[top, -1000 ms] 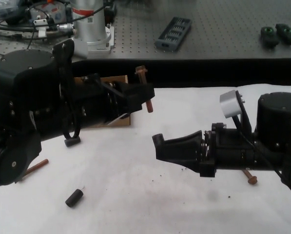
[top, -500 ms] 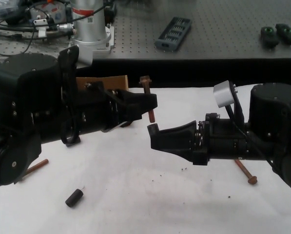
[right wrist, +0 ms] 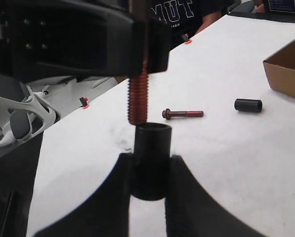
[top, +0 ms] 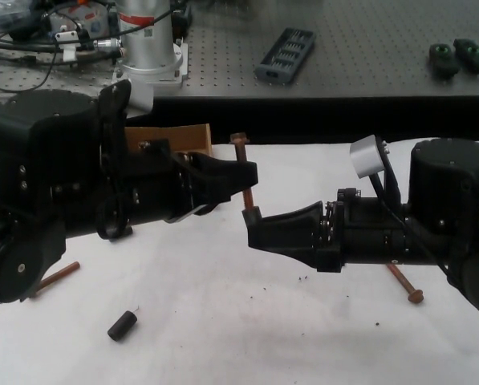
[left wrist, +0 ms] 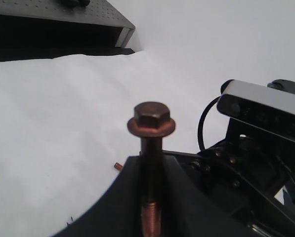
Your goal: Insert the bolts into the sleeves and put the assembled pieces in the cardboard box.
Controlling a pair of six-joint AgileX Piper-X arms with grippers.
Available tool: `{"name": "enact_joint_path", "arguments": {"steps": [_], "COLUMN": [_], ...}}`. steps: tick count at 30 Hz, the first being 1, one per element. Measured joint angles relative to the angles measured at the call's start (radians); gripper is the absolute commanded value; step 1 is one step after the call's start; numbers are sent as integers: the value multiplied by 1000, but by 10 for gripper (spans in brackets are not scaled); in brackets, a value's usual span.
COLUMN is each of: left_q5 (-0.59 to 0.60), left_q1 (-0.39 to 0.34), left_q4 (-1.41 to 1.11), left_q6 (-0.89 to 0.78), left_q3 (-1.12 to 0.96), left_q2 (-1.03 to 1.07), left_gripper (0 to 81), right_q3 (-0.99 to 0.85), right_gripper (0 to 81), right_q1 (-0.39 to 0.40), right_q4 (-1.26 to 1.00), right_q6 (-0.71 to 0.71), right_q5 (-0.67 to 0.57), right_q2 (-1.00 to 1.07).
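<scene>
Left tool (top: 245,172) was clamped on the bolt (left wrist: 151,123), upright and head up. Right tool (top: 253,223) gripped the sleeve (right wrist: 151,160) directly beneath it, above the table (top: 223,321). Thread tip sat just at the sleeve mouth. Judgement: keep the axes collinear, lower straight and slowly, no tilt.

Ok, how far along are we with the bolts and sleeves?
Done: nothing I can confirm; the inside of the cardboard box is mostly hidden. In hand: the left gripper holds a bolt upright, threaded tip right at the mouth of the sleeve in the right gripper, not yet inserted. Left: this insertion, boxing it, plus a left-side loose bolt, a right-side loose bolt and two loose sleeves.
</scene>
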Motion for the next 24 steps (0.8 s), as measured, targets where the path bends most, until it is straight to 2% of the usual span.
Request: {"name": "enact_joint_path", "arguments": {"steps": [24], "left_q5": [16], "left_q1": [2], "left_q4": [22], "left_q6": [-4], "left_q3": [0], "left_q2": [0], "left_gripper": [6], "right_q3": [-11], "right_gripper": [43], "right_q1": [-6], "right_q4": [-57], "right_q6": [45], "right_q5": [-66], "right_q2": [0]}}
